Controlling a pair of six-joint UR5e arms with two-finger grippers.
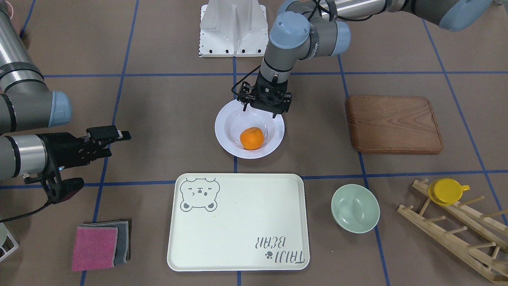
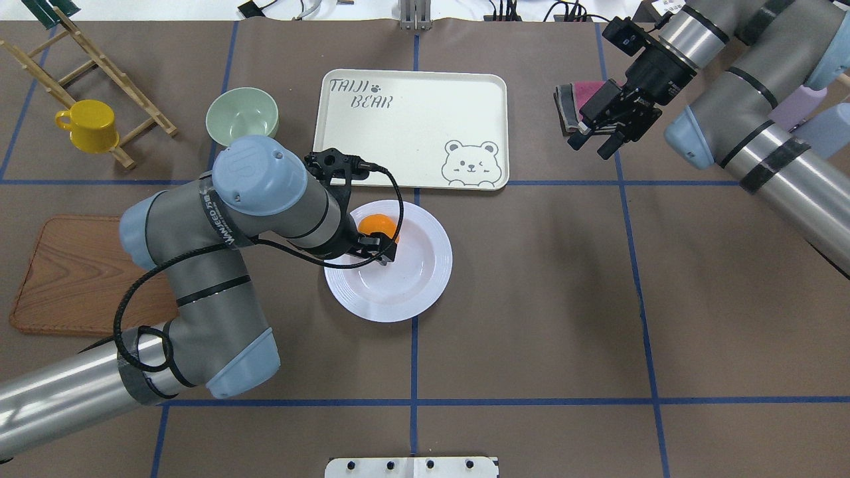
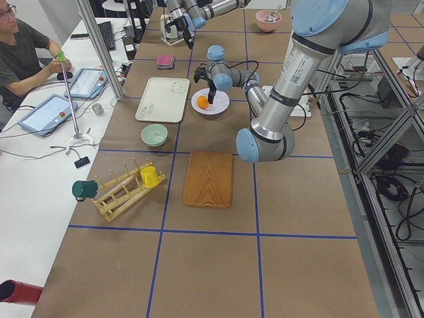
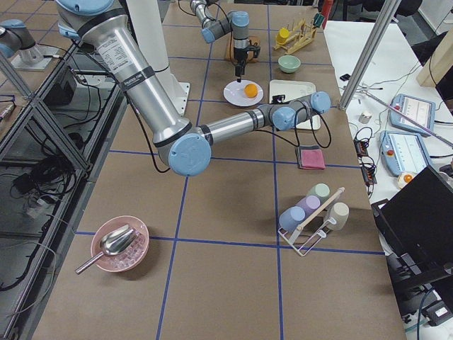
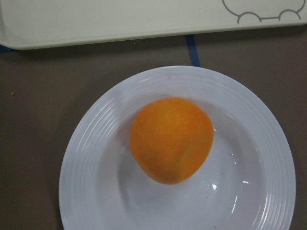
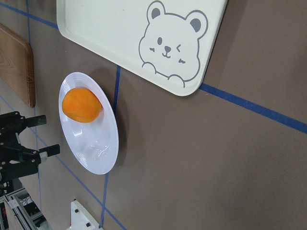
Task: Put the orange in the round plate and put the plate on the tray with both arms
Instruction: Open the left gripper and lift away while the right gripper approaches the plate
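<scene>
Now, in the front-facing view, the orange (image 1: 252, 138) is sitting inside the round plate (image 1: 226, 123), toward the side facing the tray (image 1: 238, 230). The left gripper (image 1: 260, 110) is hanging over the plate's robot-side rim, pointing down, with its jaws standing apart and carrying nothing. The right gripper (image 1: 119, 143) is hovering well apart, out to the robot's right near the pink sponge (image 1: 94, 246). Its fingers are also looking spread and empty.

From overhead, the plate (image 2: 412, 292) is lying just short of the tray (image 2: 412, 133), close to the corner with the bear drawing but not touching it. The left arm is covering part of the plate. The right gripper (image 2: 591, 145) is floating beyond the tray's short edge.

The two side views are showing the same layout at a small size and are adding nothing on the jaws.

The left wrist camera is looking straight down on the orange (image 5: 171, 140), which is resting in the plate's well (image 5: 96, 158), with the tray's edge (image 5: 120, 19) just beyond.

The right wrist camera is catching the left gripper (image 6: 50, 135) with its fingers parted on the plate's far side.

In my judgement the first step is looking finished. For lifting the plate, the left arm is already next to the rim, while the right one is facing a long reach to the opposite side.
</scene>
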